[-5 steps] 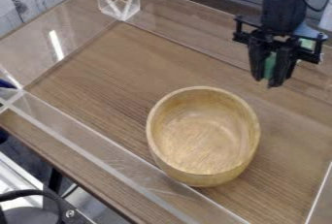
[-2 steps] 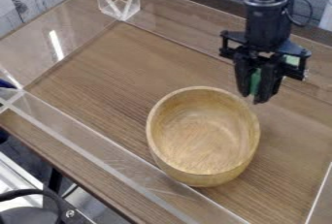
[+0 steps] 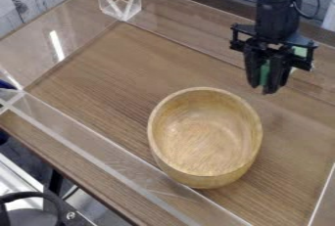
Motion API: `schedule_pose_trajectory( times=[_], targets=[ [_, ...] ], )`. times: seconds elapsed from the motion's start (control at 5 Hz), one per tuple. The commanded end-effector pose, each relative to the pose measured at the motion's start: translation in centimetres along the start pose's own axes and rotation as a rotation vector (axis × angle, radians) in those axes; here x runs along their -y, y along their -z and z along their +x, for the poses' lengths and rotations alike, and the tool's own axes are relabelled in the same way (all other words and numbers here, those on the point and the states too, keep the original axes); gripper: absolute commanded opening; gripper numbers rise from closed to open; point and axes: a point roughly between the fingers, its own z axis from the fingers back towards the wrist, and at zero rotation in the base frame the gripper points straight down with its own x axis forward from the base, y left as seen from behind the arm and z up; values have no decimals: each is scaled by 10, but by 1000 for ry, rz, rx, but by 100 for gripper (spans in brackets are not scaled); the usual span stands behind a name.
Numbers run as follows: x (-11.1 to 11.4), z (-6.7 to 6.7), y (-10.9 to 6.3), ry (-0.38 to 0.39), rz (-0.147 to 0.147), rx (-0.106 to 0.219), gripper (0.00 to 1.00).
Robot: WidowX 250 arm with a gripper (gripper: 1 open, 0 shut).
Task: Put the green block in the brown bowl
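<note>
Pinching the bright green rectangular block [image 3: 263, 74], the fingers of the dark robot gripper [image 3: 268, 74] point down over the tabletop, with part of the green showing between them. Beyond the rim of the large round light-brown wooden bowl [image 3: 157, 132] — past its upper right edge as the camera sees it — the block is outside the bowl, and whether it clears the brown wooden tabletop [image 3: 118, 71] I cannot tell. The bowl shows nothing inside.

The step in hand looks to be the carry: the grip seems made, the placing not yet done. Next, the arm should bring the block toward the camera and over the bowl's middle, high enough to pass the thick rim — then lower a little and let go
</note>
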Motion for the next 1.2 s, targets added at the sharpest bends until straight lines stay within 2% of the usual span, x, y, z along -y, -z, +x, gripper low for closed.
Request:
schedule_pose_trajectory(
  times=[0.0,0.2,0.4,0.6,1.0],
  targets=[
    [1,12,-23,34,5,55,0],
    [10,-16,-22,67,13,11,0],
    [7,-14,-12,47,56,-2,0],
    [7,-12,-11,25,89,-4,0],
    [0,-41,-2,15,48,-30,0]
  ],
)
